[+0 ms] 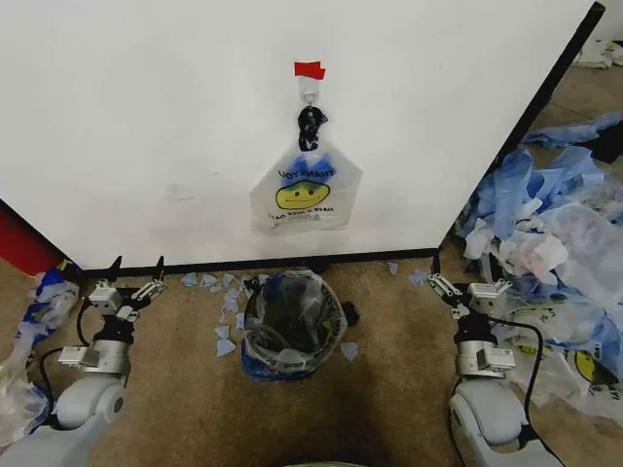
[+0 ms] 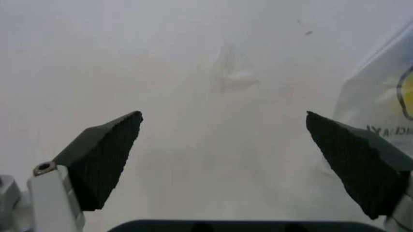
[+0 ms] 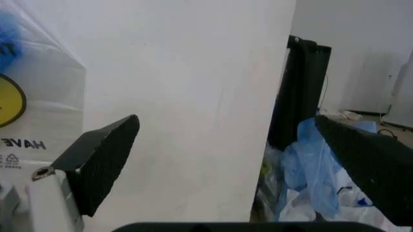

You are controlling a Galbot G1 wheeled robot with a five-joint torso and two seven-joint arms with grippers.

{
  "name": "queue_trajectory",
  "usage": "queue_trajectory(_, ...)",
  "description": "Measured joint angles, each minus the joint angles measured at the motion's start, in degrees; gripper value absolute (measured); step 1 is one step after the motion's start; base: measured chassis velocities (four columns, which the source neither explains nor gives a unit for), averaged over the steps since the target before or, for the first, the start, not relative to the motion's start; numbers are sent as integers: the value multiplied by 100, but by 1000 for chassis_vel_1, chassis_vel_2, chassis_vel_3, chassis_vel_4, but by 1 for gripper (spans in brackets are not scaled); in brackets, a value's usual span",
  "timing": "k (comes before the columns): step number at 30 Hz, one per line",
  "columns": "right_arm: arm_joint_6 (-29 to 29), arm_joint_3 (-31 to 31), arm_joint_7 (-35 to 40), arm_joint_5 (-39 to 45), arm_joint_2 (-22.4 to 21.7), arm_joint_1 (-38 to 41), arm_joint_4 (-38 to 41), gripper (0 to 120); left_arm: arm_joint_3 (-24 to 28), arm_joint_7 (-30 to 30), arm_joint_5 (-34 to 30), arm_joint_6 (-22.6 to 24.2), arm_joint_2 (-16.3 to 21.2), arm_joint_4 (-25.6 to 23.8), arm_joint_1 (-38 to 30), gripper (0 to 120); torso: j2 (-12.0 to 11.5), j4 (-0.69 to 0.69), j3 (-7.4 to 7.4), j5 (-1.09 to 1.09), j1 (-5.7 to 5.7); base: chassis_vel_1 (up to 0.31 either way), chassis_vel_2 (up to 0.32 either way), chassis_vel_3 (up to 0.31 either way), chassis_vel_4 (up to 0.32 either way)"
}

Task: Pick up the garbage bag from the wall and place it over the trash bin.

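The garbage bag (image 1: 305,190) hangs by a knotted black piece at its top from a hook under red tape (image 1: 310,70) on the white wall (image 1: 146,117). It is translucent with a yellow smiley face and dark print. Its edge also shows as the garbage bag (image 2: 387,92) and the garbage bag (image 3: 26,106) in the wrist views. Below it on the carpet stands the round black mesh trash bin (image 1: 293,324), lined with a blue-rimmed bag. My left gripper (image 1: 135,275) is open low at the left, facing the wall. My right gripper (image 1: 450,280) is open low at the right. Both are empty.
A big heap of blue and white plastic bags (image 1: 560,233) lies right of the wall's black edge trim (image 1: 545,88). Small blue scraps (image 1: 226,302) litter the carpet around the bin. A red object (image 1: 24,243) and more bags (image 1: 29,321) sit at the left.
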Motion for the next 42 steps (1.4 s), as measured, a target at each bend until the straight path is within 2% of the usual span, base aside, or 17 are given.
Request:
queue_trajectory(8, -23, 20, 5, 31, -68, 5, -32, 100, -113, -350, 34, 505, 126, -586, 293, 100, 0, 0, 0, 3, 0, 0, 0, 0, 0)
queue_trajectory(42, -142, 18, -10, 99, -96, 60, -26, 100, -89, -397, 184, 479, 84, -579, 282, 100, 0, 0, 0, 1, 0, 0, 0, 0, 0)
